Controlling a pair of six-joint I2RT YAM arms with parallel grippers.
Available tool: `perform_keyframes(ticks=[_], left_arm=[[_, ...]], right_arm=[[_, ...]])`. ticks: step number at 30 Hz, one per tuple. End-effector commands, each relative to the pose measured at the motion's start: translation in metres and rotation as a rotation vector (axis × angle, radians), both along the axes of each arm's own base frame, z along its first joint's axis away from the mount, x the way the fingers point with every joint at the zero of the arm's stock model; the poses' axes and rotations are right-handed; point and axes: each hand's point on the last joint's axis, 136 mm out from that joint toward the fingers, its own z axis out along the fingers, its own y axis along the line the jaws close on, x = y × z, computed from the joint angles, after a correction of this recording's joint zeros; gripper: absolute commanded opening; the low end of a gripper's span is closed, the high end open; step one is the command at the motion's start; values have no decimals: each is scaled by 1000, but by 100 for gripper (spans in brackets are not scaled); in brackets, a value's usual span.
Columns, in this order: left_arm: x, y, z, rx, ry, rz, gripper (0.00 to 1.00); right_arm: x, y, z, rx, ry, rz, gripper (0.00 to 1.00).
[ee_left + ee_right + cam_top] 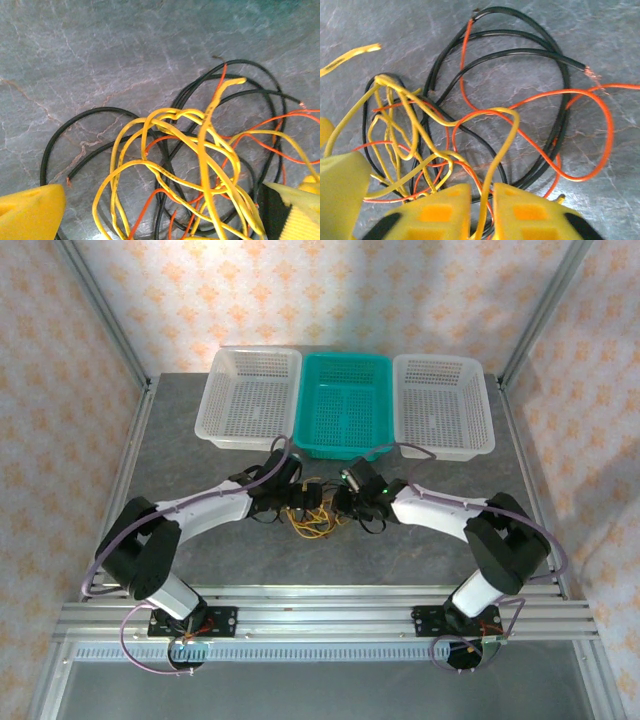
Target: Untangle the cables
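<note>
We are looking down on three baskets lined up side by side along the far edge of the table (190, 480): the left white basket (250, 400), the teal basket (345, 405) in the middle and the right white basket (445, 405), each just beside its neighbour. In every one of them we are seeing the perforated floor from wall to wall. A purple-grey arm cable (385, 448) is arching across the near rim of the teal basket in this view; we cannot tell whether it is touching the rim.

The cables (315, 522) are lying outside the baskets, bunched in one tangle on the table just in front of the teal basket. The left gripper (305, 495) and the right gripper (350, 502) are meeting over the tangle from either side.

From the left wrist we are seeing the left gripper's fingers (30, 212) gaping wide, with yellow loops, black arcs and orange strands spreading over the table between them.

From the right wrist, the right gripper's jaws are drawn narrow and are closing on a yellow cable (496, 170), which is rising out of the gap and bending over the heap. Beyond it a black cable (566, 100) is sweeping round in a broad arc, and an orange cable (610, 132) is looping out to the right, both lying on the table.
</note>
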Motion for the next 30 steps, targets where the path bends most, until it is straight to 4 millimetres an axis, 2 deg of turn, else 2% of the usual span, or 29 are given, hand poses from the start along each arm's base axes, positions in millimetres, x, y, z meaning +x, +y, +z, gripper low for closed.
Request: perform_keyframes(ticks=[1, 4, 12, 19, 30], left_arm=[[5, 6, -9, 36, 1, 20, 99], [3, 9, -17, 65, 18, 19, 99], [2, 26, -33, 155, 40, 66, 99], [-2, 39, -45, 223, 55, 93, 100], [-9, 52, -59, 270, 73, 117, 100]], right_arm=[[9, -6, 18, -27, -65, -30, 9], [12, -5, 30, -13, -97, -28, 0], [22, -19, 71, -63, -231, -16, 0], [31, -34, 118, -101, -363, 5, 0], [42, -71, 169, -169, -500, -131, 0]])
